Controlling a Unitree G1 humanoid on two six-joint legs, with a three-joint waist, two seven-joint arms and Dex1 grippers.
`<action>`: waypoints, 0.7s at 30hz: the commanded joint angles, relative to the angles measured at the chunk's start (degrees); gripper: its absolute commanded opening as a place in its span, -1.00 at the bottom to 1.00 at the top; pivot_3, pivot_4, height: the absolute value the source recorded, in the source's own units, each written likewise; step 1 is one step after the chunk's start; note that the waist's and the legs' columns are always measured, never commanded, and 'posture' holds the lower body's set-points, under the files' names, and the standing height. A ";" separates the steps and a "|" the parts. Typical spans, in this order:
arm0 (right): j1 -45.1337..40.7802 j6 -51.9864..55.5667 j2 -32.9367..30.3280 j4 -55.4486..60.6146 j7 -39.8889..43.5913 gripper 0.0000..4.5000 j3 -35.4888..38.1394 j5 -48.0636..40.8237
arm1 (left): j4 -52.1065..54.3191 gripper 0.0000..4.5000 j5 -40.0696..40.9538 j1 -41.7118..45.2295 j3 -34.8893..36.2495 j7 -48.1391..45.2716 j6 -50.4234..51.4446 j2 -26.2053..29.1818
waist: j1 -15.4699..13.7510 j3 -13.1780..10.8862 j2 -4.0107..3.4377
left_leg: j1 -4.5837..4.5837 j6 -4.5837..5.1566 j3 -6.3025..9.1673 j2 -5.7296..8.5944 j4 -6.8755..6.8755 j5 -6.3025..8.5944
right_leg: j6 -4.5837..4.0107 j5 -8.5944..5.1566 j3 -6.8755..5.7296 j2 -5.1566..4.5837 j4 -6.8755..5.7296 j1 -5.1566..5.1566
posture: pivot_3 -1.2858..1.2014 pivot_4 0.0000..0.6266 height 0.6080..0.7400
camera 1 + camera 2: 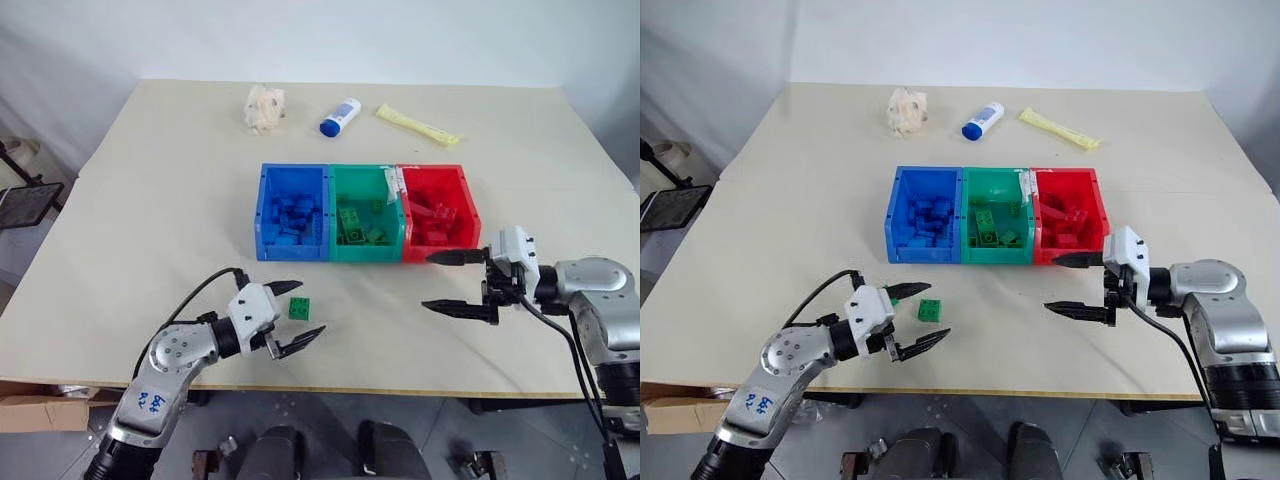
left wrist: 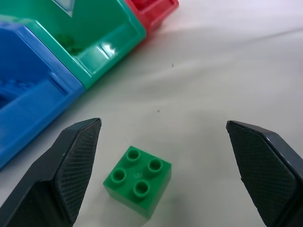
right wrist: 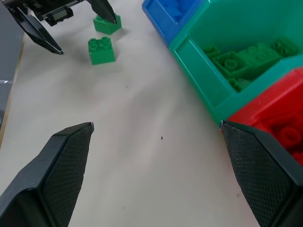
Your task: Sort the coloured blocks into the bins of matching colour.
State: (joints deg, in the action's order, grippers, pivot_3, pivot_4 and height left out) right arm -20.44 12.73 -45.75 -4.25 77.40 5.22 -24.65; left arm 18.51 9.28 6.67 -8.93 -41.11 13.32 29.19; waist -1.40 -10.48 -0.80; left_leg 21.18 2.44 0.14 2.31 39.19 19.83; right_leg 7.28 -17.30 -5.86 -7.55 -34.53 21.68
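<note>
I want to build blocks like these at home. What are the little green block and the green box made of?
The small green studded block looks like hard moulded plastic, smooth with a soft sheen, its studs crisp and even. The green open-topped bin also looks plastic, glossier: a bright light glint shows on its front wall. Probably, going by looks alone.

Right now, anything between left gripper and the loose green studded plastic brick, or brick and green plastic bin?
Nothing visible. Green studded brick lies just ahead of the open left gripper; bare table runs to the green bin.
</note>
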 commanded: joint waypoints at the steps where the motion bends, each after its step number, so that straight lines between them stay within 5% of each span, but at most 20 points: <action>1: 2.25 0.18 -0.68 3.98 -2.03 0.99 3.16 -1.77 | -1.69 1.00 -2.39 3.47 -1.92 -1.32 2.97 1.90 | -0.02 0.00 0.00 | -0.03 0.00 0.01 0.00 0.00 0.00 | 0.00 0.00 -0.02 0.00 0.00 -0.03 | 0.03 -0.52 1.00; 10: 5.69 0.52 -0.77 6.67 -5.06 0.99 4.85 -2.12 | -4.19 1.00 -4.71 7.87 -5.18 -4.71 3.70 3.83 | -0.08 0.00 0.00 | -0.01 0.00 0.04 0.01 0.00 0.00 | 0.01 0.00 -0.04 0.00 0.00 -0.04 | 0.03 -0.52 1.00; 21: 8.01 1.07 -0.97 8.66 -7.22 1.00 6.87 -3.10 | -6.27 -0.32 -5.19 10.70 -6.09 -6.56 5.14 3.50 | -0.13 0.00 0.00 | -0.03 0.02 0.06 0.02 0.02 -0.05 | 0.01 0.00 -0.05 0.00 0.00 -0.10 | 0.03 -0.52 1.00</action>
State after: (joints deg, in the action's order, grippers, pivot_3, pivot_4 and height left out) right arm -12.66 13.84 -45.77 2.21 70.50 9.77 -26.10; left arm 12.49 4.19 16.74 -15.66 -48.17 18.01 32.94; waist -1.53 -10.49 -0.79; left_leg 21.15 2.47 0.19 2.34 39.22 19.77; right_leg 7.28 -17.30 -5.91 -7.55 -34.52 21.58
